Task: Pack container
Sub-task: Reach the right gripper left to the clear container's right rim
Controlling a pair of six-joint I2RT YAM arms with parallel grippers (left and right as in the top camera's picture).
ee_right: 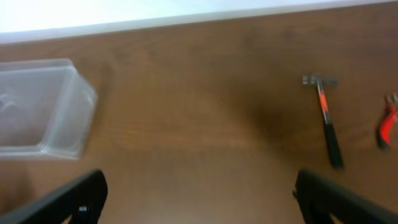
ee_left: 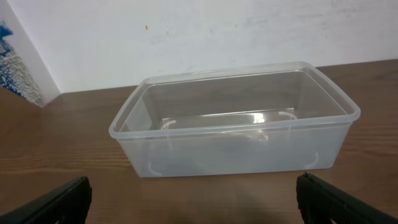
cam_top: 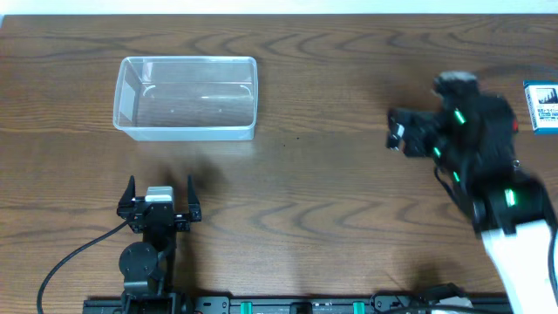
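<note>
Two arms stand at the brown wooden table (cam_top: 296, 201). Nearest the front edge, the left gripper (cam_top: 160, 185) is raised above the table with its fingers spread wide, gripping nothing. Further back on the right, the right gripper (cam_top: 397, 129) hangs above the wood pointing left, its fingers just as far apart. Its wrist camera shows a hammer (ee_right: 324, 115) lying flat and, near it, a blurred red-handled tool (ee_right: 387, 121). Beyond the left gripper, the container (cam_top: 186, 131) stands upright and open-topped towards the far left. A small blue-and-white box (cam_top: 542, 106) lies at the right edge.
</note>
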